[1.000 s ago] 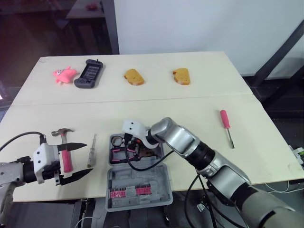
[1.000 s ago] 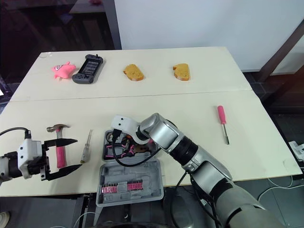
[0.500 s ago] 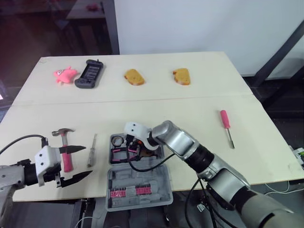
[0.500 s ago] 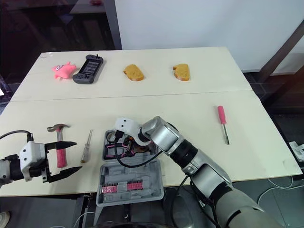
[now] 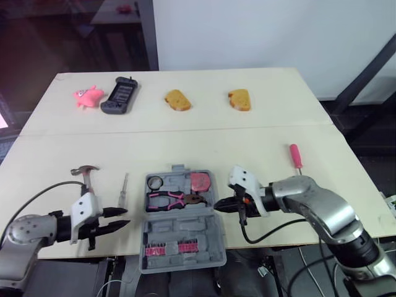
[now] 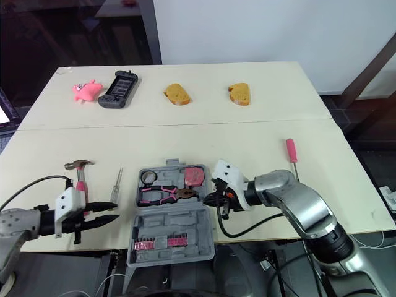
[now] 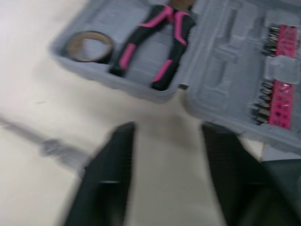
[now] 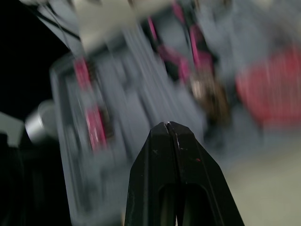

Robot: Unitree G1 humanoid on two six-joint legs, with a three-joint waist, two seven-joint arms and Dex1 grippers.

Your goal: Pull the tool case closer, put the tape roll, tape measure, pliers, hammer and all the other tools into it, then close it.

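Note:
The grey tool case (image 5: 179, 230) lies open at the table's front edge. Its tray holds the tape roll (image 5: 154, 182), the pink-handled pliers (image 5: 170, 199) and a pink tape measure (image 5: 200, 181); pink bit strips (image 5: 167, 250) sit in the lid. The hammer (image 5: 86, 177) and a thin screwdriver (image 5: 122, 187) lie left of the case. A pink-handled screwdriver (image 5: 296, 158) lies to the right. My left gripper (image 5: 120, 218) is open just left of the case, below the thin screwdriver. My right gripper (image 5: 221, 205) is shut and empty, at the case's right side.
At the back of the table lie a pink toy (image 5: 88, 96), a black game controller (image 5: 120, 96) and two pieces of bread (image 5: 177, 99) (image 5: 239, 99). The case's lid overhangs the front table edge (image 5: 266, 242). Bare tabletop separates the case from the pink-handled screwdriver.
My right gripper has drawn back out of the case to its right side, leaving the pliers lying in the tray. My left gripper has narrowed and moved down toward the table.

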